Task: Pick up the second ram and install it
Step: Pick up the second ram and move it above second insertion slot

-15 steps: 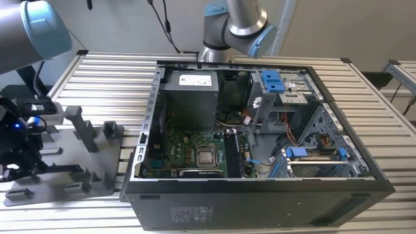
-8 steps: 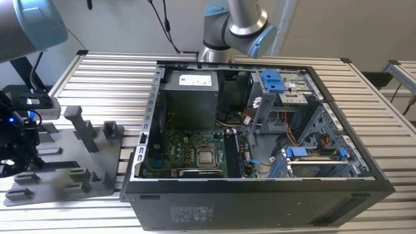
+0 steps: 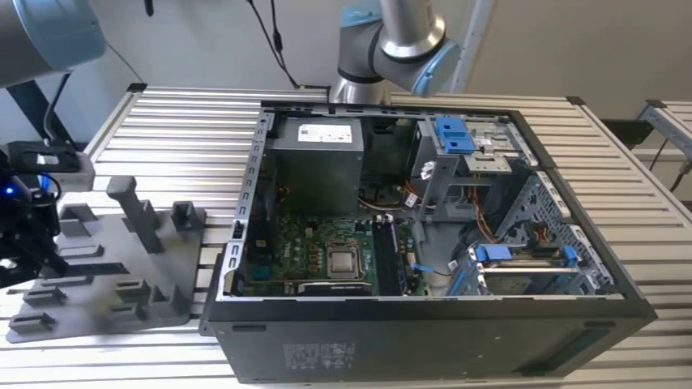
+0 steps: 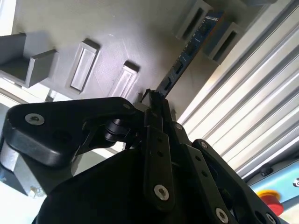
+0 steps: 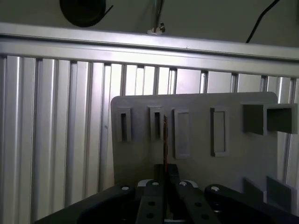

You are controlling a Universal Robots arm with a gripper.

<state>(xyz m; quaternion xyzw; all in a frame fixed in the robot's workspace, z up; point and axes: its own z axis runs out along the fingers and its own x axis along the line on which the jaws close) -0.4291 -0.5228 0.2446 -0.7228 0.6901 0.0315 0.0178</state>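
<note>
The second ram (image 4: 187, 51) is a thin dark board seen edge-on, and my gripper (image 4: 156, 105) is shut on its near end. Its far end is free in the air over the grey tray (image 4: 107, 28). In the first wrist view the ram (image 5: 165, 140) shows as a narrow upright line rising from between the fingers (image 5: 152, 196), in front of the tray (image 5: 233, 107). The stick no longer sits in its slot. In the exterior view the gripper (image 3: 24, 243) hangs over the tray (image 3: 108, 279) at the far left.
An open computer case (image 3: 433, 332) lies on the slatted metal table (image 3: 173, 121), to the exterior view's right of the tray. Its motherboard (image 3: 313, 243) has memory slots (image 3: 387, 255) beside the processor socket. Blue drive clips (image 3: 454, 134) and cables crowd the case's right half.
</note>
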